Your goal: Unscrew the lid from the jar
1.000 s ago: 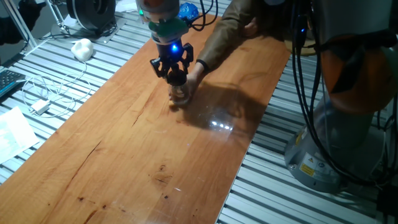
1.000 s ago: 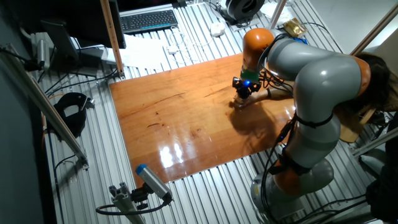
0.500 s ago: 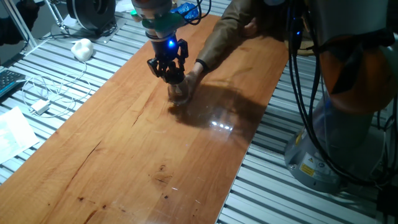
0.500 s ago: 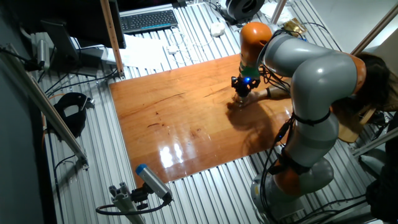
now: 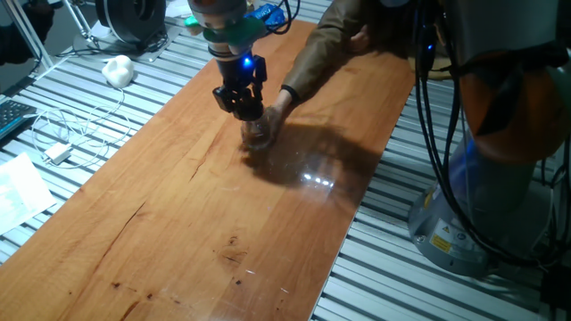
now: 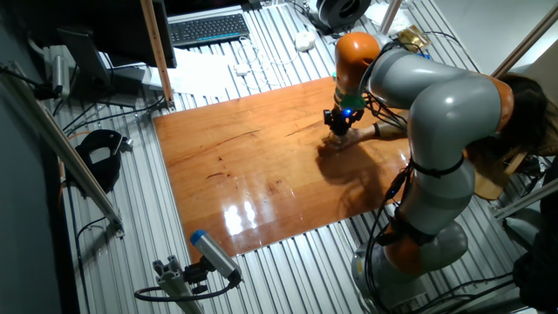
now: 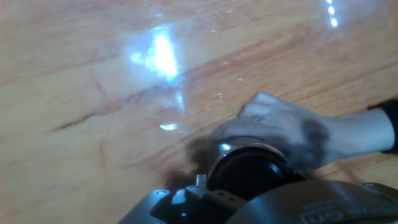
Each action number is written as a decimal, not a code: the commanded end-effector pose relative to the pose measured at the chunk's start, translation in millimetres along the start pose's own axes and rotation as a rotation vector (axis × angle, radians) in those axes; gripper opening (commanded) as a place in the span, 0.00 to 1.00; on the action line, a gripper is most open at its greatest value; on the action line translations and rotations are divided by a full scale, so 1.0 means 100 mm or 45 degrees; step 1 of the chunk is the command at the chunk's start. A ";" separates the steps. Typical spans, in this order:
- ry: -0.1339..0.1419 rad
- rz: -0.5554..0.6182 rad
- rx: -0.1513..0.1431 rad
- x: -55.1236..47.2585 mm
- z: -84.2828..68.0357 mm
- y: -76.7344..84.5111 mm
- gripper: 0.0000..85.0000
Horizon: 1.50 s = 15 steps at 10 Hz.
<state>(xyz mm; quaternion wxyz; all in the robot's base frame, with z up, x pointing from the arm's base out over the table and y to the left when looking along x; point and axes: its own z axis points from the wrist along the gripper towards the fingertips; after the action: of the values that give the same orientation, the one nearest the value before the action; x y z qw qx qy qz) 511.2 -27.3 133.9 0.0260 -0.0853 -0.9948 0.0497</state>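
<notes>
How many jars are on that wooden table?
1. The jar stands near the far end of the wooden table, under the gripper, with a person's hand around it. None other shows.

The robot's gripper [image 5: 245, 109] points straight down at upper centre of one fixed view, its black fingers [image 5: 234, 100] drawn in close around the top of the jar [image 5: 257, 134], a blue light glowing on the wrist just above. In the other fixed view the gripper [image 6: 338, 131] sits right of centre, hanging from an orange wrist joint, with the grey arm [image 6: 436, 96] arching up and over to the right before dropping to its base at lower right. A person's hand [image 7: 283, 134], reaching in from the right of the hand view, cups the jar's side, fingers curled against the glass below the dark lid [image 7: 249, 174].
</notes>
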 end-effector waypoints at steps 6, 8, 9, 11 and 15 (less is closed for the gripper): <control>-0.039 -0.056 0.042 0.02 -0.15 0.18 0.60; -0.053 -0.039 0.042 0.02 -0.15 0.19 0.80; -0.055 -0.033 0.041 0.02 -0.14 0.19 0.80; -0.059 -0.034 0.053 0.02 -0.14 0.19 0.80; -0.008 0.013 0.071 -0.01 -0.41 0.30 0.80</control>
<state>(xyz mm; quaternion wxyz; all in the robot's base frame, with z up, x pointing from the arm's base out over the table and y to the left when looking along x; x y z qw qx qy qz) 520.3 6.5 171.1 0.0258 -0.0891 -0.9927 0.0768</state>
